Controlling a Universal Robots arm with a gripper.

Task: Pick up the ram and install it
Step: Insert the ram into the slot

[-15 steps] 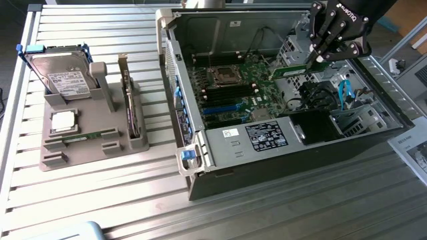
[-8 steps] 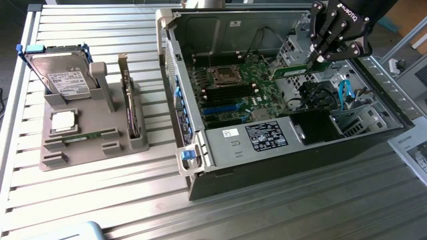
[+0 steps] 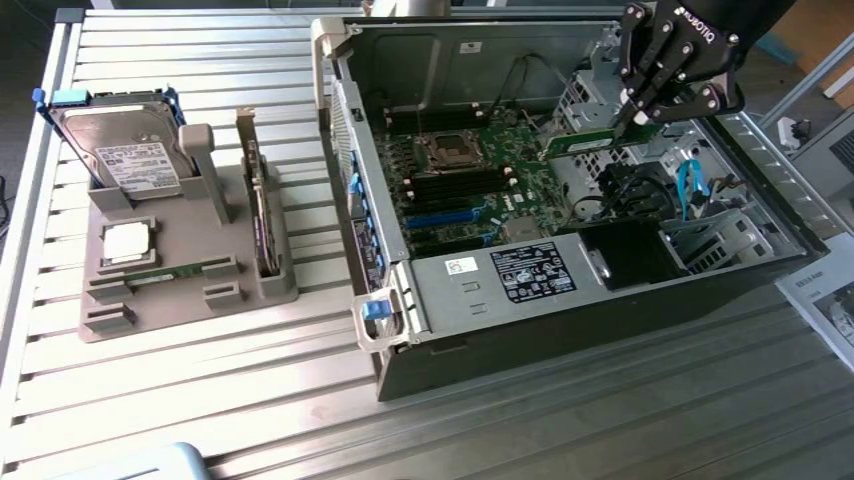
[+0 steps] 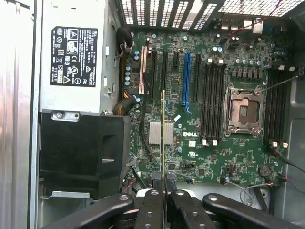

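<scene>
Hand (image 4: 164, 193) was pinched shut on the ram (image 4: 163, 133), memory slots (image 4: 213, 102) below and off to its side, so any tilt probably risked jamming it.

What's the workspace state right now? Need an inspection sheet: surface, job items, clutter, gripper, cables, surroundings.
Surface: slatted metal table carrying an open computer case and a grey parts holder.
Job's things: ram held edge-on above the motherboard; the black memory slots look empty.
Clutter: hard drive and expansion card standing in the holder.
Grippers: gripper shut on the ram, over the open case.
Cables: blue cable and black bundle inside the case, towards the exterior view's right.
Surroundings: printed sheet at the exterior view's right edge.
</scene>
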